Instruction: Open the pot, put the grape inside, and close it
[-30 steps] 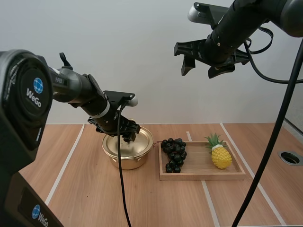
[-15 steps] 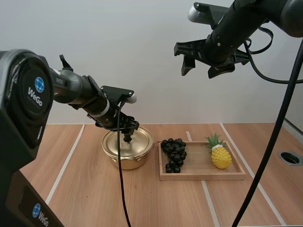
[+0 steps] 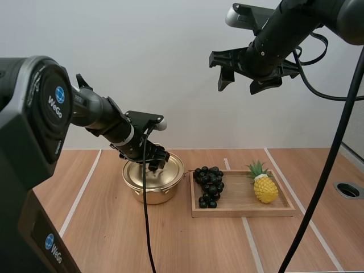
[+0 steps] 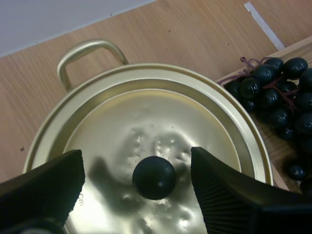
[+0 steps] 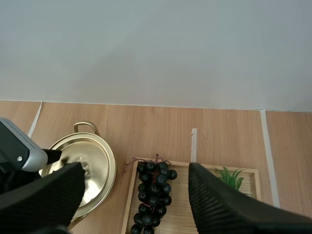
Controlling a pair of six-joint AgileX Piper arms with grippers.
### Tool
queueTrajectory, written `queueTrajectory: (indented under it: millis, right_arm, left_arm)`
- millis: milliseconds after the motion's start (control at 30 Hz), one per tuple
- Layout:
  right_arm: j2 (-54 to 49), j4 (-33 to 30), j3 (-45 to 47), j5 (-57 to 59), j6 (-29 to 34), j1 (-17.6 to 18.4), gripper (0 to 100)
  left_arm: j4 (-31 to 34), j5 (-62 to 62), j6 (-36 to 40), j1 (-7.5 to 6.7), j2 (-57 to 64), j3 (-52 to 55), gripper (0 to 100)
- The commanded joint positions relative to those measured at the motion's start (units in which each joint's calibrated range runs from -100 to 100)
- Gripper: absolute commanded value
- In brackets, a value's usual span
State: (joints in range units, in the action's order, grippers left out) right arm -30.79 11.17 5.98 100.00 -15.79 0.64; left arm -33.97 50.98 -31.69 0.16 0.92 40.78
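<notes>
Wooden table [image 3: 102,227] holds a gold metal pot [image 3: 151,196], lid [image 4: 146,107] on, my left gripper [image 4: 136,163] spread astride its black ball knob [image 4: 154,177] to lift it; dark grape bunch [image 3: 208,185] lies beside the pot, right gripper [image 3: 240,85] spread high above it

Gold pot [image 3: 149,196], black knob [image 4: 154,177]; dark grapes [image 3: 209,186] (pineapple [image 3: 265,189] yellow, green-topped).

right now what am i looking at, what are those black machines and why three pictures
Two robot arms at a wooden table. One picture looks down from behind them; the other two come from cameras on each wrist. The left hand is open, straddling the black knob on the lid of a gold pot, not gripping. The right hand hangs open high above. Beside the pot, a wooden tray holds dark grapes and a pineapple. Nothing is held.
</notes>
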Motion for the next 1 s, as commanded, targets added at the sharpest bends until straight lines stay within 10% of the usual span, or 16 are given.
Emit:
queueTrajectory:
  millis: [0, 167, 300, 967]
  right_arm:
    - [-0.35, 0.06, 0.3, 0.0, -0.69, 0.03, 100]
    - [-0.35, 0.06, 0.3, 0.0, -0.69, 0.03, 100]
    - [-0.35, 0.06, 0.3, 0.0, -0.69, 0.03, 100]
    - [-0.35, -0.04, 0.3, 0.0, -4.49, 0.03, 100]
  left_arm:
    - [-1.02, 0.78, -0.12, -0.13, -0.9, 0.12, 100]
    - [-1.16, -0.06, -0.32, -0.13, -0.91, 0.12, 91]
    - [-1.16, 0.1, 2.06, -0.16, -0.91, 0.12, 4]
    - [-1.99, 0.1, 5.39, -0.13, 12.5, -8.53, 0]
